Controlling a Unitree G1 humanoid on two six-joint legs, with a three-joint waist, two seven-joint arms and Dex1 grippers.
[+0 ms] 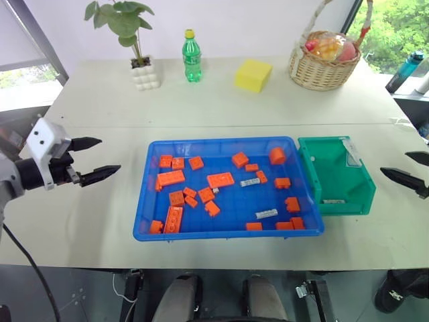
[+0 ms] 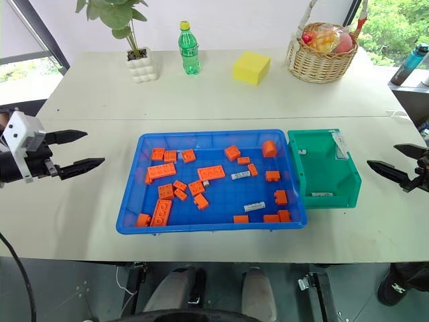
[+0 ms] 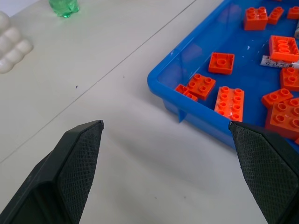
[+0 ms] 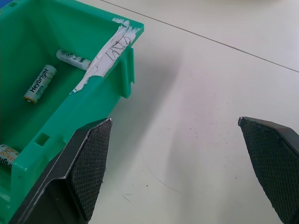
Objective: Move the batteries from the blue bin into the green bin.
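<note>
1. I see three batteries (image 1: pixel 250 182) left in the blue bin (image 1: pixel 228 231), two of them right of centre, lying roughly left-to-right.
2. The right gripper (image 1: pixel 412 170), released and empty, hovers just right of the green bin (image 1: pixel 338 201), nearer them.
3. The left gripper (image 1: pixel 92 159), also spread empty, hangs left of the blue bin.
4. Orange bricks (image 1: pixel 220 180) may hide more batteries.

Left gripper (image 1: pixel 94 159): black pointed fingers on a white wrist block with dark screw holes, black cable trailing; pads (image 3: pixel 77 163) cross-hatched
</note>
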